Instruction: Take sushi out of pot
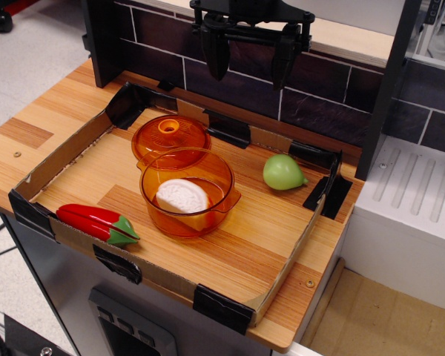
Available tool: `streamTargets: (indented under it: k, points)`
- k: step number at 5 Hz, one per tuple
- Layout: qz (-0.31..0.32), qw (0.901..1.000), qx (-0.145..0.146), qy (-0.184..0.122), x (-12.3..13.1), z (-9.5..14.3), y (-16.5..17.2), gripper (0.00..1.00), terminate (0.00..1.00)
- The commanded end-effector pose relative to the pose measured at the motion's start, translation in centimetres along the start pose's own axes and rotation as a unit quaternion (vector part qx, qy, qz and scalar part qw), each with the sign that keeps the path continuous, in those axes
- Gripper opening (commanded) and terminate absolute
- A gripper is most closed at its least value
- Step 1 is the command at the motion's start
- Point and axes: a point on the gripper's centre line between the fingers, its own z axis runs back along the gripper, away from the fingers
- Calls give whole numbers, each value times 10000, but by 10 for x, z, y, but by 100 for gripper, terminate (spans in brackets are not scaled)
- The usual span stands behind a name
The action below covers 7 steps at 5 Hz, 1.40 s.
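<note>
The sushi (182, 199), white oval top with an orange layer beneath, lies inside the translucent orange pot (221, 172), which stands in the middle of the wooden board. My gripper (250, 63) hangs high at the back, above and behind the pot, well clear of it. Its two black fingers are spread apart and hold nothing.
An orange domed lid (170, 136) with a knob sits just behind the pot, touching it. A pale green pear toy (283, 172) lies to the right. A red chilli toy (96, 222) lies front left. A low cardboard rim (59, 152) with black tape corners borders the board. A dark brick wall (319, 96) stands behind.
</note>
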Motion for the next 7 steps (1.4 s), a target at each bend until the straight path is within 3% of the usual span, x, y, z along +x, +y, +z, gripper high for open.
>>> streamTargets:
  k: [1, 2, 3, 4, 5, 6, 7]
  points:
    - [0, 10000, 0, 0, 0, 0, 0, 100, 0]
    - [1228, 9914, -113, -448, 1, 21, 10, 100, 0]
    - [2204, 9723, -288, -727, -12, 38, 23, 100, 0]
    - [3342, 9382, 11, -894, -29, 40, 37, 100, 0]
    - [4345, 8965, 456, -733, -48, 30, 45, 100, 0]
    - [4894, 8677, 818, -303, -58, 16, 50, 100, 0]
    - [5192, 8492, 960, -74, -64, -3, 47, 100, 0]
